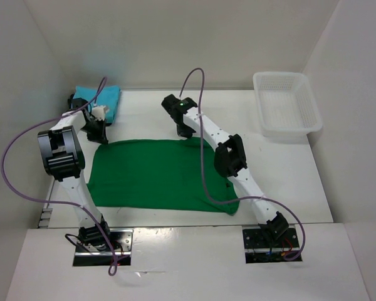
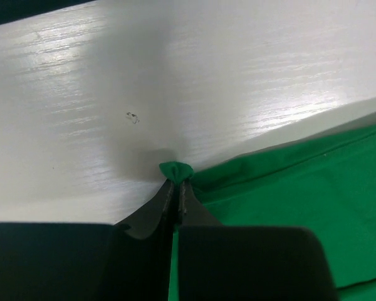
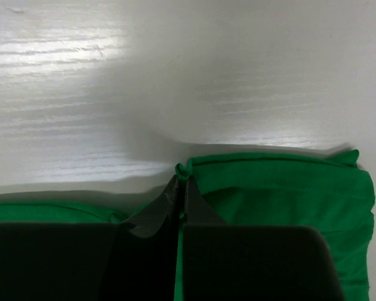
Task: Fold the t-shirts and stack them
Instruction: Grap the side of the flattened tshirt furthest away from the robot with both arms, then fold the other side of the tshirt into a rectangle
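Cloth of the green shirt (image 1: 156, 175) is clenched in left fingers (image 2: 163, 204) and right fingers (image 3: 169, 199); black shirt (image 1: 71, 100) barely shows.

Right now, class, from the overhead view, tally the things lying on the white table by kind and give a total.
T-shirts: 2 (bright green cloth t-shirt, spread out; turquoise blue cloth t-shirt, folded)
Baskets: 1 (white plastic mesh basket)
Total: 3, not counting a dark patch beside the turquoise one, too small to identify.
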Robot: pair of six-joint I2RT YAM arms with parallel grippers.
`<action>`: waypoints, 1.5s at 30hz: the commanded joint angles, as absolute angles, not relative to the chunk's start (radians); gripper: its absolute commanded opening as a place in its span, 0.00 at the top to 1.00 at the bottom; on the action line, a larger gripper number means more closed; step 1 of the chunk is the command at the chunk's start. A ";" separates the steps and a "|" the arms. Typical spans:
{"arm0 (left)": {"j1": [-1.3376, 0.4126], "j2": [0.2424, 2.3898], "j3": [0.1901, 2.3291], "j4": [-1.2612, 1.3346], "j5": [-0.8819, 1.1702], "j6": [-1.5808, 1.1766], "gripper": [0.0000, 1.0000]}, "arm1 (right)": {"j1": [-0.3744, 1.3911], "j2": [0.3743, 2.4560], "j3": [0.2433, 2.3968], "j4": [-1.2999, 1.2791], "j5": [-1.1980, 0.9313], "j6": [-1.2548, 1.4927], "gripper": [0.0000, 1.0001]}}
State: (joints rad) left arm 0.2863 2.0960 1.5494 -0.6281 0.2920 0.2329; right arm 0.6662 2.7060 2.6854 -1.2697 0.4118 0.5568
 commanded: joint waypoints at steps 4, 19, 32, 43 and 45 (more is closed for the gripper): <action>0.299 1.972 1.493 -0.606 0.324 0.262 1.00 | 0.690 2.504 2.512 -1.298 0.456 0.561 1.00; 0.324 1.792 1.218 -0.577 0.333 0.650 1.00 | 0.810 2.023 1.654 -1.006 0.235 0.669 1.00; 0.302 1.735 1.161 -0.554 0.258 0.709 1.00 | 0.828 2.026 1.523 -0.927 0.084 0.680 1.00; 0.259 1.726 1.347 -0.364 0.307 0.549 1.00 | 0.750 2.082 1.683 -0.959 0.153 0.667 1.00; 0.259 1.717 1.335 -0.405 0.319 0.589 1.00 | 0.750 2.082 1.683 -0.939 0.143 0.667 1.00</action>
